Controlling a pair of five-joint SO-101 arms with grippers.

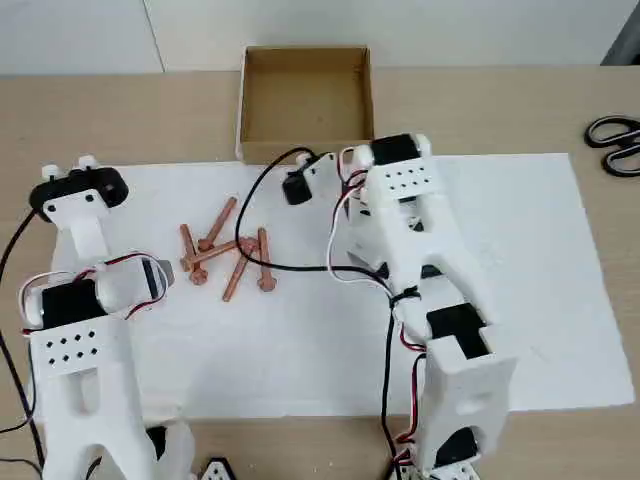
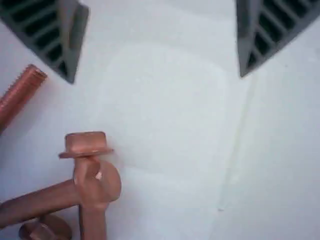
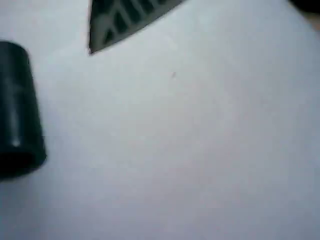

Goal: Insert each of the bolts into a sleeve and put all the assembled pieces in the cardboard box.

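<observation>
White sheet [image 1: 520, 300] on the bench [image 1: 100, 110]: my left gripper [image 2: 156, 77] spread beside bolts [image 2: 87, 150]; right gripper [image 1: 305, 182], cannot tell, by a black cylinder [image 3: 17, 110].

Bolts [image 1: 225, 250]: copper-toned metal with a dull satin sheen, threaded rough shafts and smooth flanged heads [image 2: 86, 145]. Sleeve [image 3: 17, 110]: black, smooth, slightly glossy, looks plastic. Cardboard box [image 1: 243, 100]: plain brown card, matt. Sheet [image 1: 300, 340] under the parts: white, matt, faintly grainy, paper or foam, cannot tell which. Table [image 1: 120, 110]: light wood-look, smooth. Arms [image 1: 75, 360]: white matt plastic. Left gripper [image 2: 156, 75] fingers [image 2: 45, 30]: grey ribbed matt plastic. Scissors [image 1: 615, 145]: black plastic handles.
</observation>
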